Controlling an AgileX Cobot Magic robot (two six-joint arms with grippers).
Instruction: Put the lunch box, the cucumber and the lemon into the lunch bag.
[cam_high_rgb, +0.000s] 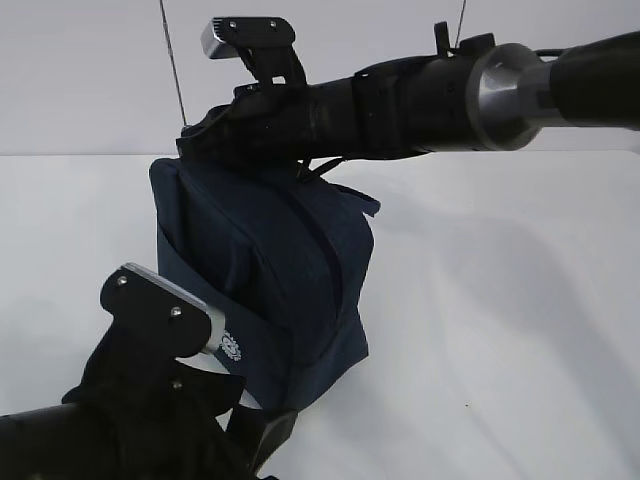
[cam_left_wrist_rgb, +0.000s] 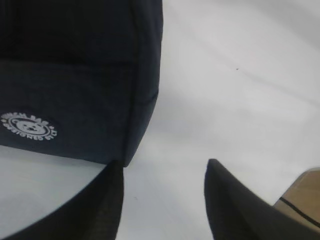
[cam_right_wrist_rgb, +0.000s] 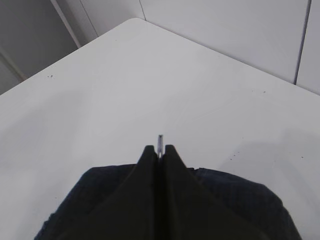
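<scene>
The navy lunch bag (cam_high_rgb: 270, 260) stands upright on the white table. My right arm reaches across its top from the right. My right gripper (cam_high_rgb: 197, 135) sits at the bag's top left corner. In the right wrist view this gripper (cam_right_wrist_rgb: 159, 148) is shut on a thin metal zipper pull (cam_right_wrist_rgb: 160, 139), above the bag fabric (cam_right_wrist_rgb: 250, 200). My left gripper (cam_left_wrist_rgb: 162, 167) is open with nothing between its fingers, low beside the bag's bottom front corner (cam_left_wrist_rgb: 127, 155). In the exterior view it (cam_high_rgb: 262, 432) shows at the lower left. The cucumber and the lemon are out of view.
A round white logo patch (cam_left_wrist_rgb: 29, 126) marks the bag's side near the bottom. The table's far rounded corner (cam_right_wrist_rgb: 132, 20) meets a grey wall. A corner of the brown lunch box shows at the lower right of the left wrist view.
</scene>
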